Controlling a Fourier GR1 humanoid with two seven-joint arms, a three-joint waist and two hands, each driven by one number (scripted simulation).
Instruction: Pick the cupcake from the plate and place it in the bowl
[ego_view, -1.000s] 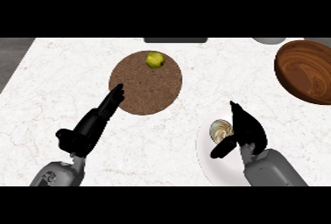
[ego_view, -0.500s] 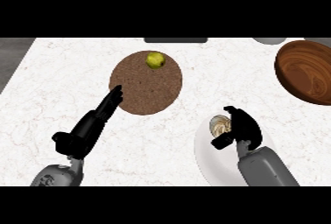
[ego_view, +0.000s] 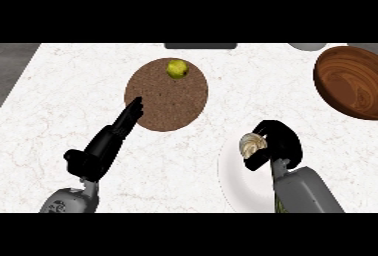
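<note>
The pale swirled cupcake (ego_view: 252, 144) sits over the round white plate (ego_view: 235, 180), wrapped in the curled fingers of the right hand (ego_view: 282, 144). The round brown wooden bowl (ego_view: 348, 82) lies well beyond that hand, up and to its right. The left hand (ego_view: 103, 147) rests on the white marble table (ego_view: 59, 100), fingers straight, holding nothing.

No readable text, labels, brands, numbers or signs anywhere

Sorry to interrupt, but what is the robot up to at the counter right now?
The right hand is curled round a pale frosted cupcake over the white plate. The brown wooden bowl waits at the far right. The left hand rests open beside a round cork mat carrying a yellow-green fruit.
</note>
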